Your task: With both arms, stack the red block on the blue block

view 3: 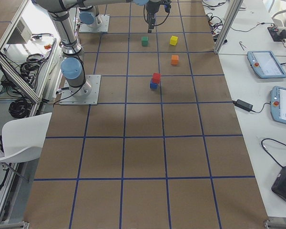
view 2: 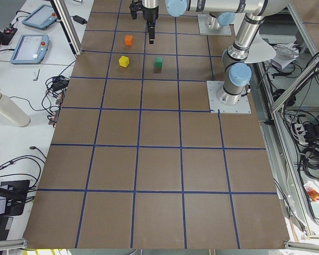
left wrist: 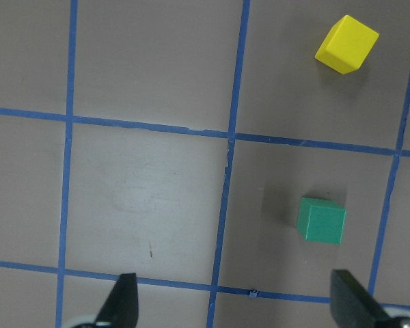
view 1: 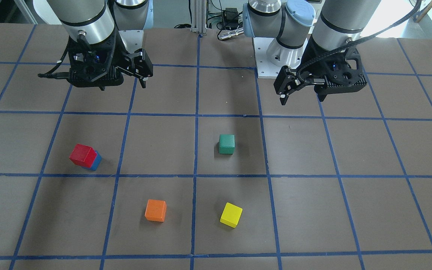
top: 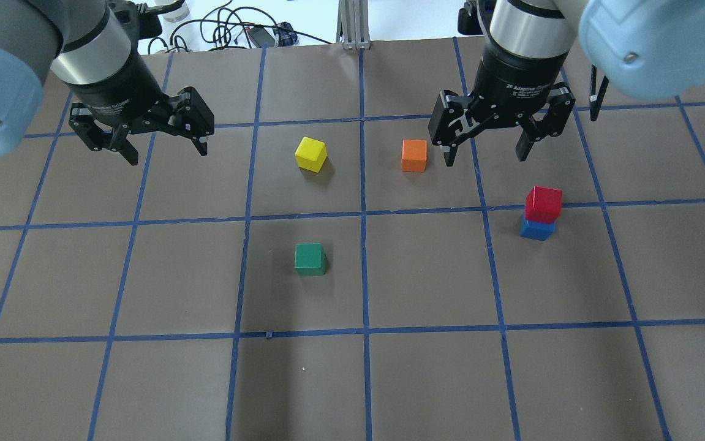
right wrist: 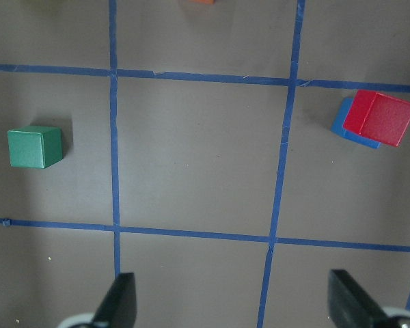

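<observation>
The red block (top: pixel 543 204) sits on top of the blue block (top: pixel 536 229), a little askew, on the table's right half. The stack also shows in the front view, red block (view 1: pixel 82 155) over blue block (view 1: pixel 95 162), and in the right wrist view, red block (right wrist: pixel 380 117) over blue block (right wrist: pixel 343 124). My right gripper (top: pixel 487 149) is open and empty, raised well above the table, up and left of the stack. My left gripper (top: pixel 165 149) is open and empty, raised over the table's left half.
An orange cube (top: pixel 414 155) lies just left of my right gripper. A yellow cube (top: pixel 310 153) and a green cube (top: pixel 309 258) lie near the middle. The brown table (top: pixel 426 380) has a blue tape grid.
</observation>
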Robot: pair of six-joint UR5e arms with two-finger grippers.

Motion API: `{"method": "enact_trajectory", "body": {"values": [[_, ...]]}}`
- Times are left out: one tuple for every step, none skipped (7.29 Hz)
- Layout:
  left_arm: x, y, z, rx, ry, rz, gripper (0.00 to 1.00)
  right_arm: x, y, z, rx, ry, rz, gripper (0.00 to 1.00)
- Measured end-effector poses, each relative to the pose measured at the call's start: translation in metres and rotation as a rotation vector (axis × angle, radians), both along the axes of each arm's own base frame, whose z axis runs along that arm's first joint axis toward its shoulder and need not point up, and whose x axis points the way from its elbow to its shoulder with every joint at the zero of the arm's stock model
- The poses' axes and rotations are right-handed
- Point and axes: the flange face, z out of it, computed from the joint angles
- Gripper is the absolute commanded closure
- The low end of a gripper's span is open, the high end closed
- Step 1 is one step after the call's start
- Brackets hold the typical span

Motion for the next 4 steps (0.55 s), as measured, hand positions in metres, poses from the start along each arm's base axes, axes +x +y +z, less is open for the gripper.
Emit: {"method": "enact_trajectory", "body": {"values": [[-0.0002, 0.0002, -0.003, 0.004, 0.0, -0.001, 0.0, -0.0007, -0.0003, 0.0, -0.001, 0.001, -0.002, 0.0], [-0.0003, 0.0001, -0.0034, 0.003, 0.001, -0.002, 0.0, -0.0013, -0.0006, -0.0006, 0.0, 0.001, -0.003, 0.0], [-0.0006, 0.0002, -0.0037, 0.003, 0.002, -0.003, 0.0, -0.0016, -0.0006, -0.002, 0.003, 0.001, -0.004, 0.0], [-0.002, 0.0008, -0.0043, 0.004, 0.002, -0.006, 0.0, -0.0019, -0.0005, -0.0036, 0.006, 0.002, -0.004, 0.0]]}}
